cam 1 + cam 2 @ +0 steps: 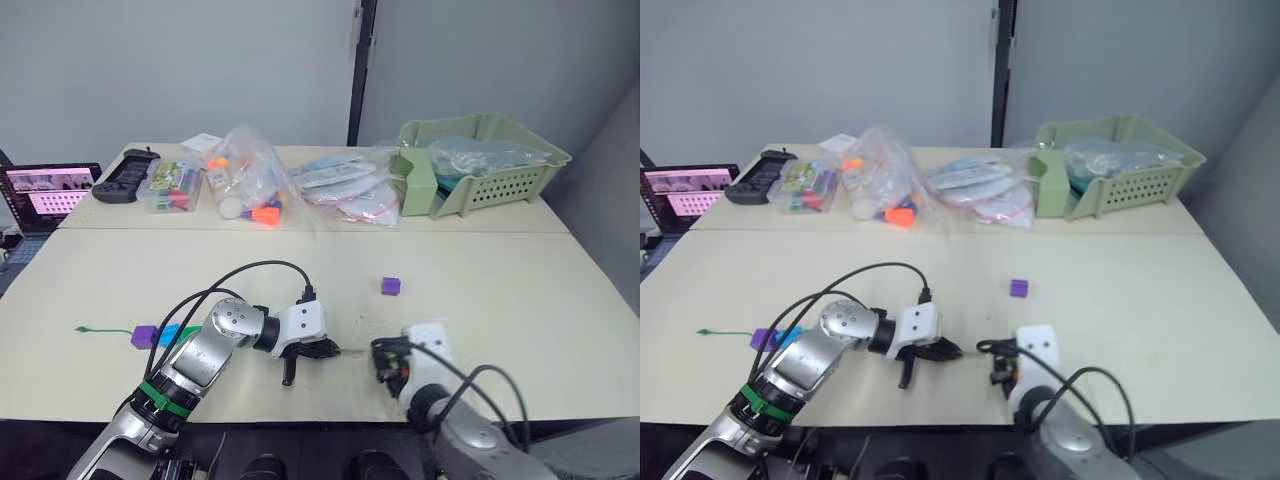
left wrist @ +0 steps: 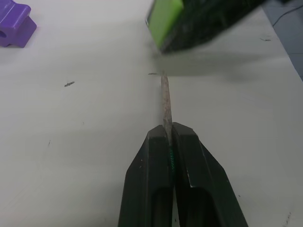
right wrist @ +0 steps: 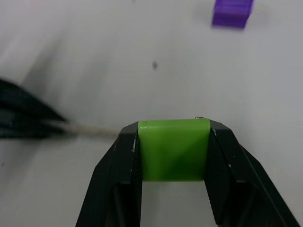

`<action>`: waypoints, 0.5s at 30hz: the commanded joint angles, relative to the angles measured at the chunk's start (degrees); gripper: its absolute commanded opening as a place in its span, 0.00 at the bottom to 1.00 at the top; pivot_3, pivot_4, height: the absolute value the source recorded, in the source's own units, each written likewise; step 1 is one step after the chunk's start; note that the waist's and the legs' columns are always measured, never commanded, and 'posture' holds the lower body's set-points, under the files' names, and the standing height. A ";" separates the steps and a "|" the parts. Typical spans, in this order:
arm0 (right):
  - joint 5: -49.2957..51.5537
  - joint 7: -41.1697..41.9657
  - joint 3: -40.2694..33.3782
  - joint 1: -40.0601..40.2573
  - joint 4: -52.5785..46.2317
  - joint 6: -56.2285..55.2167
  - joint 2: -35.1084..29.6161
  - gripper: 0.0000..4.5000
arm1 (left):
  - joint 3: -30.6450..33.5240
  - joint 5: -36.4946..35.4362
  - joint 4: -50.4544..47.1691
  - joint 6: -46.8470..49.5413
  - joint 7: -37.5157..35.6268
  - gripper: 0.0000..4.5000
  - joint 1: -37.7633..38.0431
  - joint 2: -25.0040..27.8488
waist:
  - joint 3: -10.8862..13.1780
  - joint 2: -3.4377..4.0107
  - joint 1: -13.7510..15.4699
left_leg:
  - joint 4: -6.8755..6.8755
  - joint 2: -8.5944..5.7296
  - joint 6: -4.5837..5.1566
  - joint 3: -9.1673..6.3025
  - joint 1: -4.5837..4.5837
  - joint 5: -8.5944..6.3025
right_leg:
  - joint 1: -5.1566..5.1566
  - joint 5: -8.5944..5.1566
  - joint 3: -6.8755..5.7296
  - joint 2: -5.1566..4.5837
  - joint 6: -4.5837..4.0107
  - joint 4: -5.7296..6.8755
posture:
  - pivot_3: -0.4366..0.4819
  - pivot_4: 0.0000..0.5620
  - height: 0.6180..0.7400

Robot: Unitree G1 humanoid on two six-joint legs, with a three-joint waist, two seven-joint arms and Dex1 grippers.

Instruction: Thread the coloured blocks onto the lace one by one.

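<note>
Laptop [image 1: 50, 192] is sitting at the far-left tabletop edge, pink content on its screen, no text readable. Lace [image 1: 105, 330] tail is lying on the tabletop [image 1: 520, 300] at near left, running to a purple block [image 1: 144, 336] and a blue block [image 1: 168, 334] that are touching each other just beside the left arm.

Left gripper [image 2: 168, 137] is clamped on the lace's pale stiff tip [image 2: 165, 101], with green cord visible between the closed fingers [image 2: 154, 170]. The tip is being pointed at the lime green block [image 3: 173, 149], its end lying close to the block; contact cannot be told.

Right gripper [image 3: 173, 142] is closed on the lime green block, one finger on each side face, low over the tabletop at near centre.

A second purple block [image 1: 391, 287] is lying alone mid-tabletop, apart from both grippers.

Along the far side: black controller [image 1: 125, 176], clear box of coloured pieces [image 1: 172, 186], clear bags of toys [image 1: 250, 185], flat plastic packets [image 1: 345, 185], pale green basket [image 1: 500, 170] at right. No labels are legible.
</note>
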 commanded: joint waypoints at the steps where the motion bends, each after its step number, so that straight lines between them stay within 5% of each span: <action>1: -1.39 1.02 0.56 0.33 5.30 -5.11 0.15 0.26 | 0.90 -1.00 -1.67 -0.58 -0.28 0.00 -0.35 0.11 | -0.02 -0.03 0.02 | -0.01 0.01 0.00 0.00 0.01 0.00 | 0.01 -0.02 -0.01 0.01 0.03 -0.01 | 0.48 0.27 1.00; 5: -3.08 1.32 0.53 -0.02 9.92 -9.25 0.12 0.26 | 1.09 -1.05 -1.88 -0.61 -0.39 0.00 -0.27 0.37 | -0.11 -0.17 0.00 | -0.01 0.03 0.00 -0.01 0.07 0.00 | 0.08 -0.15 -0.02 0.04 0.25 -0.04 | 0.48 0.27 1.00; 7: -3.20 1.16 -0.52 -0.03 10.41 -10.70 0.88 0.50 | 1.12 -0.99 -1.85 -0.63 -0.35 0.00 -0.30 0.39 | -0.12 -0.20 0.02 | -0.01 0.04 0.00 -0.02 0.08 0.00 | 0.10 -0.19 -0.03 0.04 0.32 -0.04 | 0.48 0.27 1.00; 12: -1.28 4.00 -3.80 -0.66 4.72 -10.81 -0.70 0.87 | 1.82 -1.17 -2.23 -0.38 -0.02 0.00 0.00 1.19 | -0.12 -0.19 0.61 | -0.01 0.01 0.00 -0.03 0.03 0.00 | 0.10 -0.20 -0.03 -0.06 0.35 -0.08 | 0.48 0.27 1.00; 15: 3.23 8.01 -7.98 -5.06 -1.85 -6.34 -3.07 0.99 | 2.51 -1.26 -3.50 0.14 -0.25 0.00 0.62 2.41 | -0.11 -0.18 0.59 | -0.01 -0.01 0.00 -0.02 -0.07 0.00 | 0.05 -0.09 0.00 -0.10 0.26 -0.15 | 0.48 0.27 1.00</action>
